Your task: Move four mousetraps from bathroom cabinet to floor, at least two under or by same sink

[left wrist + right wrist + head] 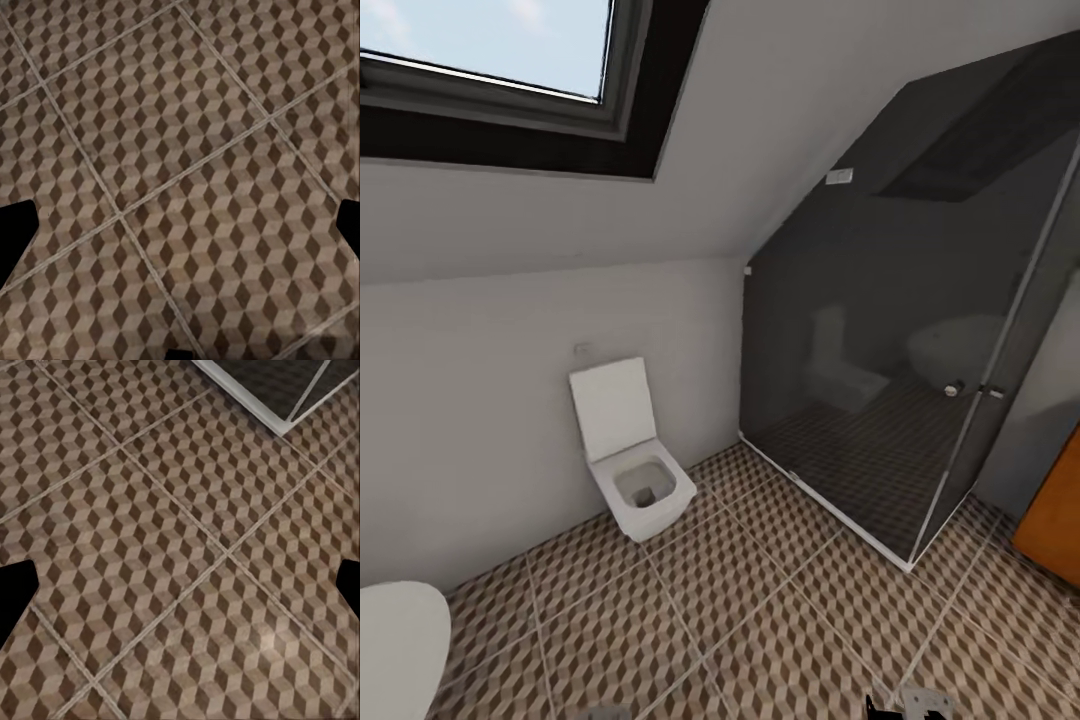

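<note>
From the head camera, the bathroom floor [760, 620] of large square tiles printed with brown, beige and white cubes spreads ahead, with a white square wall-hung toilet [632, 460], lid raised, against the pale wall, a dark glass shower enclosure [900, 340] beside it under the sloped ceiling, and a grey-framed skylight [490, 60] above. An orange-brown wooden panel [1052, 520] shows at the edge beyond the shower; whether it is the cabinet cannot be told. The left wrist camera looks down on the cube-patterned tiles [180, 172] well below the left gripper [180, 225]; its dark fingertips [15, 232] stand wide apart, holding nothing. Below the right gripper [180, 589] lie the same tiles and, farther off, the shower's pale sill [247, 401]; its fingertips [15, 596] are likewise spread and empty.
</note>
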`<state>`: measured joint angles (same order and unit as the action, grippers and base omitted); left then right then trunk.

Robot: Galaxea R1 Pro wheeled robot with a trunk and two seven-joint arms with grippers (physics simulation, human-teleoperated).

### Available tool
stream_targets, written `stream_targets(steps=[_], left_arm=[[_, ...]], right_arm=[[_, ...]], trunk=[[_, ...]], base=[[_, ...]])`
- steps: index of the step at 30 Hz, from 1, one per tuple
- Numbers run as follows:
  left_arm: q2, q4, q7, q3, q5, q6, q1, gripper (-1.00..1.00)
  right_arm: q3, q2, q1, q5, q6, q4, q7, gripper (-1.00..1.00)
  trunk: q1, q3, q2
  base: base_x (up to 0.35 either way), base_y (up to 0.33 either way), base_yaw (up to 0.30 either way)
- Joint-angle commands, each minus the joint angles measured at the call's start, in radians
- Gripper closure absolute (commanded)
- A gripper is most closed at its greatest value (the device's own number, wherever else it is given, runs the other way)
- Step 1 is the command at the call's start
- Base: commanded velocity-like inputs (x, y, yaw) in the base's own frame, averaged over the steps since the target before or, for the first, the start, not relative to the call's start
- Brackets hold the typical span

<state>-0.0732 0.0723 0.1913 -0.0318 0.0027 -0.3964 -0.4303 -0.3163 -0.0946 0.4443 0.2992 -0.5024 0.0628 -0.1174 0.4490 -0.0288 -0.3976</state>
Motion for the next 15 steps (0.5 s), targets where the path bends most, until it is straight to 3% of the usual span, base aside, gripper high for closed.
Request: stream_targets(steps=[1, 15], left_arm=[[0.0, 0.005, 0.005, -0.003, 0.0, -0.007, -0.002, -1.0], [0.0, 0.004, 0.005, -0.003, 0.0, -0.007, -0.002, -1.0]], right_arm=[[-0.004, -0.001, 0.002, 0.011, -0.005, 0.005, -0.007, -1.0], [-0.004, 0.0, 0.002, 0.011, -0.005, 0.005, -0.007, -1.0]], trunk=[[0.001, -0.002, -0.002], [0.001, 0.004, -0.002]], base=[[0.12, -0.321, -0.26], [0.154, -0.316, -0.26]])
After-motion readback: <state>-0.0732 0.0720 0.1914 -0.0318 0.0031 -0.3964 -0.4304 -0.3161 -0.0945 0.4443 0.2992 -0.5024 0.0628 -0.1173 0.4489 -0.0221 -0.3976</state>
